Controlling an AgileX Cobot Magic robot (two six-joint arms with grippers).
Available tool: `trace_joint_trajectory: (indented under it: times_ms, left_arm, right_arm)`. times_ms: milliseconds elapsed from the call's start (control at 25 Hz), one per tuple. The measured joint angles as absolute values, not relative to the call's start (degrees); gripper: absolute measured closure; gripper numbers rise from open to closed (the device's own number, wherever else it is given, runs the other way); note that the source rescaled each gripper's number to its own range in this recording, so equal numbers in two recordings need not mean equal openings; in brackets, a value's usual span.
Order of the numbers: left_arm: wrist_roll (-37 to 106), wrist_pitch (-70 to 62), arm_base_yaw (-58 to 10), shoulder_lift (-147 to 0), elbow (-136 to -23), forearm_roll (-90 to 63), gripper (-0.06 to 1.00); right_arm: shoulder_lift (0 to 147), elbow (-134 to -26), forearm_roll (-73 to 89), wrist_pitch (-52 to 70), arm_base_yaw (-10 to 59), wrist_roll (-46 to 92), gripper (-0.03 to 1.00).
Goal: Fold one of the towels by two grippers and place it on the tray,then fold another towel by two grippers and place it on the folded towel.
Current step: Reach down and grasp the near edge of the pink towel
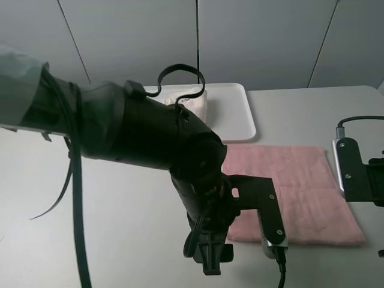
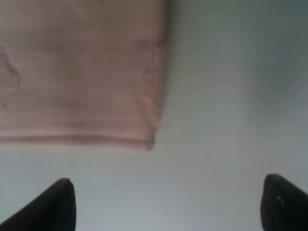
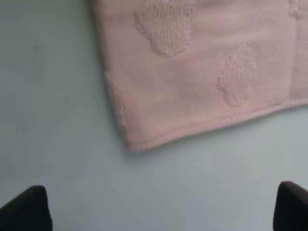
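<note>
Wide open and empty: left gripper (image 2: 166, 207), right gripper (image 3: 159, 211), each just short of a near corner of the pink towel (image 1: 300, 186), flat on the table (image 1: 138, 240) near the tray (image 1: 231, 114). Could close on bare table, or fold crooked.

Left tool (image 2: 166, 204) and right tool (image 3: 161, 207) — both spread wide.

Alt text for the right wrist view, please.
A corner of the pink towel lies flat on the pale table, its terry surface showing raised blotchy motifs. The open right gripper hovers just short of that corner, holding nothing.
</note>
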State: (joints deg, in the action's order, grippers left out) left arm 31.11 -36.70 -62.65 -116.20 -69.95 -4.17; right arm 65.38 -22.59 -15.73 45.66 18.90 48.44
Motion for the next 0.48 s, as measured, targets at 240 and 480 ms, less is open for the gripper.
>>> trace_joint_trajectory:
  times_ms: [240,480]
  left_arm:
    - [28.3,-39.6,-64.2,-119.5,-75.1,-4.2,-0.05]
    - [26.5,-44.1,-64.5,-122.8,-80.6,-2.4,-0.05]
  right_arm:
    - [65.4,-22.6,-15.8,44.2,18.9,48.4,-0.03]
    - [65.4,-22.6,-15.9,44.0,18.9,48.4,-0.03]
